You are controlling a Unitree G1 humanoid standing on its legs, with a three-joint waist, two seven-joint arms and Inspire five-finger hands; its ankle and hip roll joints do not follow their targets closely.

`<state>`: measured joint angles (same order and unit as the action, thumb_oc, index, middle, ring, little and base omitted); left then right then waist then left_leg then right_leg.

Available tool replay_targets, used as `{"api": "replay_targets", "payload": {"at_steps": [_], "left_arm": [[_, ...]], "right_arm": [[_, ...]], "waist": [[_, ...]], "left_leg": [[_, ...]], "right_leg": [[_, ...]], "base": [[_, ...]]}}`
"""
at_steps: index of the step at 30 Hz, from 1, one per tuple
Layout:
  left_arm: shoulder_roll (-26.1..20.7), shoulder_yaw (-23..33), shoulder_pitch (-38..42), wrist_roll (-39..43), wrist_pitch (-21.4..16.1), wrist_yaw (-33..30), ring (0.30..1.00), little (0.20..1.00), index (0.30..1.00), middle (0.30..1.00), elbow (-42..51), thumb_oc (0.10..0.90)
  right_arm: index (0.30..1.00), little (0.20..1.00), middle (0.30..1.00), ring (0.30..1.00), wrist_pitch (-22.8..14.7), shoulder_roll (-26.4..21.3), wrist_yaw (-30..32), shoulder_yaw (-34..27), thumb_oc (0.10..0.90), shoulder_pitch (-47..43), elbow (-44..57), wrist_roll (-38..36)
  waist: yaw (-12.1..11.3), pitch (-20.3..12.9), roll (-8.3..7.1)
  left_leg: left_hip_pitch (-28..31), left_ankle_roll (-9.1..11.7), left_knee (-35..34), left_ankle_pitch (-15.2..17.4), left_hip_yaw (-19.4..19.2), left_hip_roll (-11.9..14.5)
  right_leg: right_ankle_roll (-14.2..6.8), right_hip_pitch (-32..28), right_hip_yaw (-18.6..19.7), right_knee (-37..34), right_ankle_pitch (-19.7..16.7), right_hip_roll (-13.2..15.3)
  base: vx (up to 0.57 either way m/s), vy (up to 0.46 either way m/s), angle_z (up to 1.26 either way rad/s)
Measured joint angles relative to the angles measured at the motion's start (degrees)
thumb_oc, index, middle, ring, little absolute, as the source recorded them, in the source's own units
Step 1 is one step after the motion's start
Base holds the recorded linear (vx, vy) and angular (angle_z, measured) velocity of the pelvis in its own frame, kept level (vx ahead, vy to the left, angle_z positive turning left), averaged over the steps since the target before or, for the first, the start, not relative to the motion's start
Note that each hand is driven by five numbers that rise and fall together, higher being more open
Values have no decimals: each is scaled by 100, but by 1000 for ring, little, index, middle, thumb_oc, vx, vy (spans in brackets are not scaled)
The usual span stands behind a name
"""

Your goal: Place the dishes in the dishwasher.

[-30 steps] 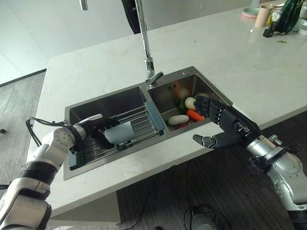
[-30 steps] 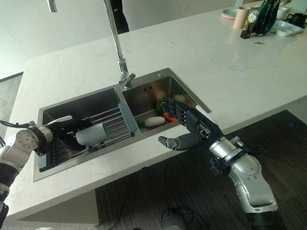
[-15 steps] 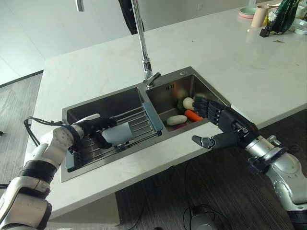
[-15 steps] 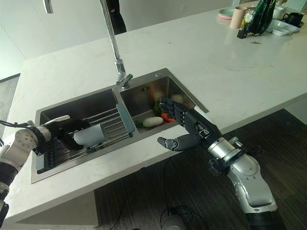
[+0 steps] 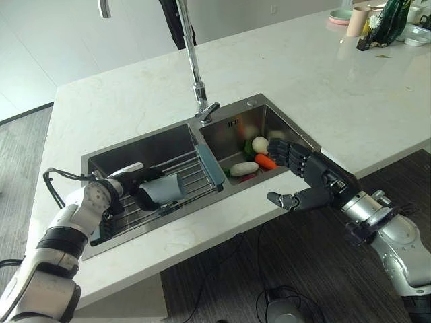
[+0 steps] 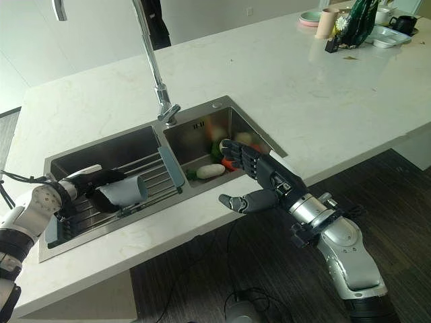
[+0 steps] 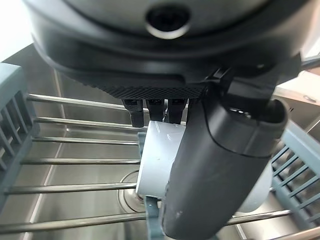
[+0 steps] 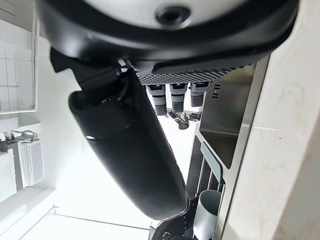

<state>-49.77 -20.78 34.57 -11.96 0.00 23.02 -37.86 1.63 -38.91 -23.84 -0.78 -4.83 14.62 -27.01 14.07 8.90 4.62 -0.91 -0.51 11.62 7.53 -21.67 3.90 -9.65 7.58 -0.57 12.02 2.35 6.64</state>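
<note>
Cup (image 5: 163, 189) lay on its side on the sink rack (image 5: 195, 171) at lower left of the left eye view, the left robot hand (image 5: 131, 183) curled round it exactly as a second earlier; the camera and the left arm had shifted slightly, but placing had not advanced. Right eye view: the right robot hand (image 6: 259, 176) hovered spread at the sink edge, over the vegetables (image 6: 210, 171). Left wrist view: fingers (image 7: 150, 107) wrapped the cup.

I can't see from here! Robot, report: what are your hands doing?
Left hand curled round grey cup, lying on the sink rack. Right hand open, empty, over the right basin's edge. Vegetables in that basin. Nothing blocking.
</note>
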Motion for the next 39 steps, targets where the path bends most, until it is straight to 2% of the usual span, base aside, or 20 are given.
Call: {"api": "replay_targets", "payload": {"at_steps": [28,29,30,39], "left_arm": [[162,-13,2,-516,0,64,900,900,900,900,-229,800],[162,-38,27,-565,1,121,731,731,731,731,-244,687],[162,-84,69,-666,2,158,300,300,300,300,-272,400],[180,-125,86,-643,-12,-38,300,300,300,300,-289,400]], "right_arm": [[900,900,900,900,-2,12,-13,7,800,-23,0,1],[900,900,900,900,-2,12,-13,7,800,-23,0,1],[900,900,900,900,-2,12,-12,8,800,-23,0,1],[900,900,900,900,-3,14,-13,8,800,-22,0,0]], "waist": [[12,5,1],[13,6,3],[13,6,3],[15,6,2]], "left_leg": [[3,2,3,2,-18,2],[6,2,2,2,-20,2],[7,2,3,2,-22,3],[14,2,6,2,-32,4]], "right_leg": [[1,1,14,-12,-15,-6],[1,0,16,-12,-15,-6],[-1,0,18,-12,-17,-7],[2,-1,27,-11,-27,-12]], "base": [[-2,0,0],[0,0,0],[0,0,0],[0,0,0]]}}
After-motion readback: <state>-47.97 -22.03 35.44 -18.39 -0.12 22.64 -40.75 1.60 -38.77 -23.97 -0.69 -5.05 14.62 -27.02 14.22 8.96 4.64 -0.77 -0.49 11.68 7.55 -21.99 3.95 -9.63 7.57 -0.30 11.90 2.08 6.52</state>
